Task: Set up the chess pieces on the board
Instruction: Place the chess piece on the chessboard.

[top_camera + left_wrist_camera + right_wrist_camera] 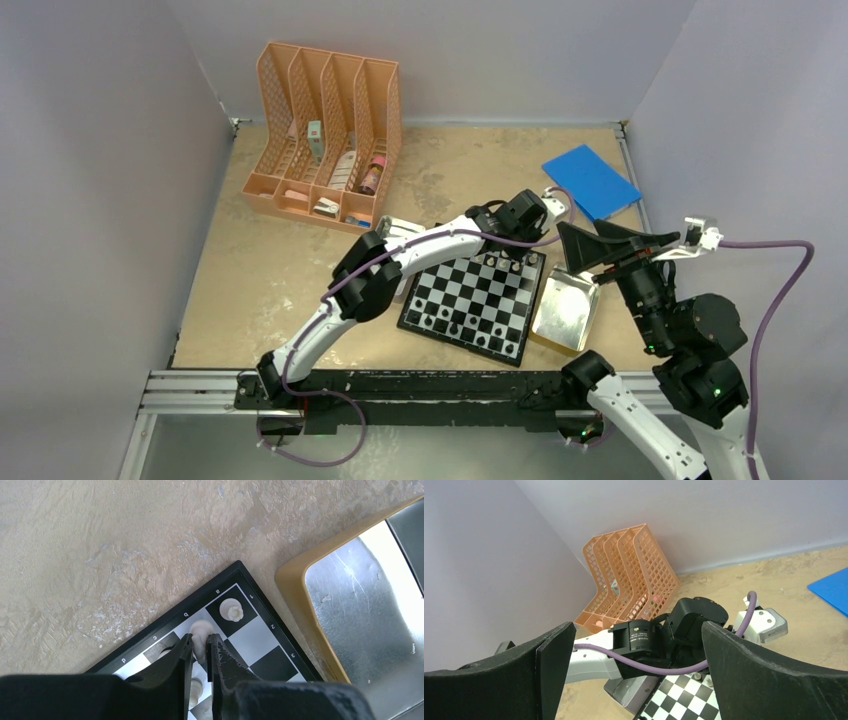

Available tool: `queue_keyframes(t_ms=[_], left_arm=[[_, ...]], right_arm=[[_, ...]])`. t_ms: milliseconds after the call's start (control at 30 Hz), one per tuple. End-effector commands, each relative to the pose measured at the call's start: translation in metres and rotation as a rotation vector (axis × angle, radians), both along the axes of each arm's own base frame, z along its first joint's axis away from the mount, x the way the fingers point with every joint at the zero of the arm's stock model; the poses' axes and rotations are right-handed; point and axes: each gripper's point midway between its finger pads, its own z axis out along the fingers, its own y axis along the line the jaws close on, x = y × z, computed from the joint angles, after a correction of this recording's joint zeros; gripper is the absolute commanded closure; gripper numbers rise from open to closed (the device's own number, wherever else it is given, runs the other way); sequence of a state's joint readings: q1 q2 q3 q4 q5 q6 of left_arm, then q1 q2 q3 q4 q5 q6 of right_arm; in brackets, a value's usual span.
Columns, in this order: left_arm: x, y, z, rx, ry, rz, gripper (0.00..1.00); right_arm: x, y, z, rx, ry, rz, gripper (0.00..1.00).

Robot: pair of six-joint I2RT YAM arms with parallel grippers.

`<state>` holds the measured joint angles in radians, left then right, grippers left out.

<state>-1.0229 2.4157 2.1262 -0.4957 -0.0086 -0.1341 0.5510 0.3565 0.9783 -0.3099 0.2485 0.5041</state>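
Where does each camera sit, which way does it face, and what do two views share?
Top external: above and behind the bases, looking down on the board, both arms in view.
Left wrist: on the left gripper, looking down at the board's corner; its fingers flank a white piece.
Right wrist: on the open right gripper, facing across to the left arm and orange rack.
Shared: top and right wrist both show rack and board.

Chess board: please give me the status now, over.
Left hand shut on white piece at board's far corner. Right hand open, raised beside board. Tin close by that corner.
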Motion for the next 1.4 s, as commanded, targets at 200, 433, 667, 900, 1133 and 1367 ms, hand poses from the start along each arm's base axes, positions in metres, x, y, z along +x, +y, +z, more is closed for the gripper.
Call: queue_keyframes(t_ms=[200,433,667,900,1133,1367], left_arm=[[0.003,-0.01,0.014,-0.024,-0.04,-0.021,0.84],[0.003,-0.008,0.01,-0.01,-0.041,-0.017,0.83],[0.003,-0.006,0.007,0.002,-0.041,-0.018,0.81],[0.003,-0.005,0.006,0.008,-0.042,-0.02,0.79],[0.0,-0.007,0.01,-0.002,-0.037,-0.034,0.83],[-0.005,-0.008,0.018,-0.013,-0.038,-0.045,0.87]], right_arm=[[-0.011,-0.01,0.022,0.029,-0.063,-0.017,0.01],[-0.011,-0.011,0.023,0.03,-0.066,-0.02,0.01],[-0.01,-0.01,0.023,0.03,-0.066,-0.016,0.01],[-0.009,-0.009,0.022,0.032,-0.064,-0.016,0.01],[-0.006,-0.007,0.019,0.027,-0.057,-0.015,0.01],[-0.005,-0.004,0.019,0.032,-0.055,-0.005,0.01]])
